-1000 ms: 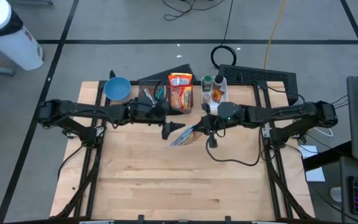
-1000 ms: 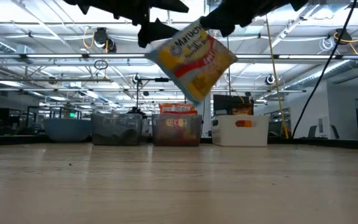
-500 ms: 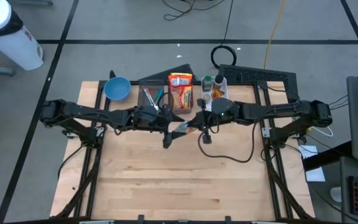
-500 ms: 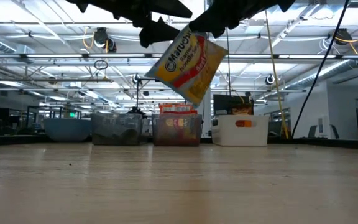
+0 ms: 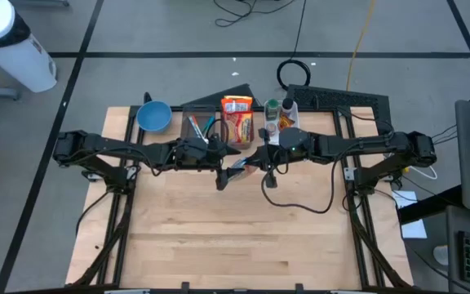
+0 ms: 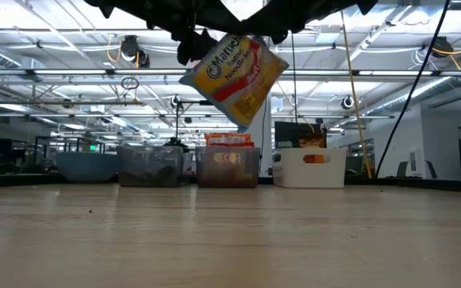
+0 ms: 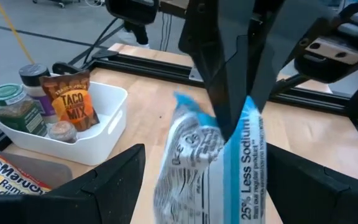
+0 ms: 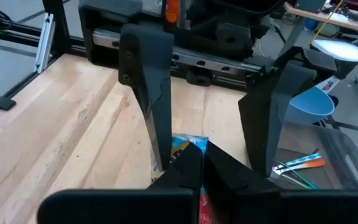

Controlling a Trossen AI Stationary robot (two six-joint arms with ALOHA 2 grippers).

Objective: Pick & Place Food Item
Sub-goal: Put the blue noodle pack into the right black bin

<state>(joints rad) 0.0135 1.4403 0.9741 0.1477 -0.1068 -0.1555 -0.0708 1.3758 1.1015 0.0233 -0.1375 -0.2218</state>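
A yellow and red instant-noodle packet (image 6: 232, 76) hangs high above the table; its white and blue back shows in the left wrist view (image 7: 213, 171). My right gripper (image 5: 256, 163) is shut on it at the table's far middle. My left gripper (image 5: 221, 172) is open. Its two fingers (image 7: 114, 183) stand one on each side of the packet without touching it. A clear bin (image 5: 237, 119) at the far edge holds more noodle packets. My right gripper pinches the packet's upper edge (image 7: 232, 127) between its two fingers. The fingers come from above, slanting in from the table's right. The packet hangs below them, tilted, clear of the table.
Along the far edge stand a blue bowl (image 5: 153, 116), a clear bin of utensils (image 5: 201, 127), the noodle bin and a white bin (image 5: 282, 117) with jars and a taco-mix pouch (image 7: 73, 102). Bare wood (image 5: 235, 237) lies toward the near edge.
My right gripper has carried the packet a little toward the table's left, between my left gripper's open fingers. The packet has swung and tipped while hanging and stays clear of the table.
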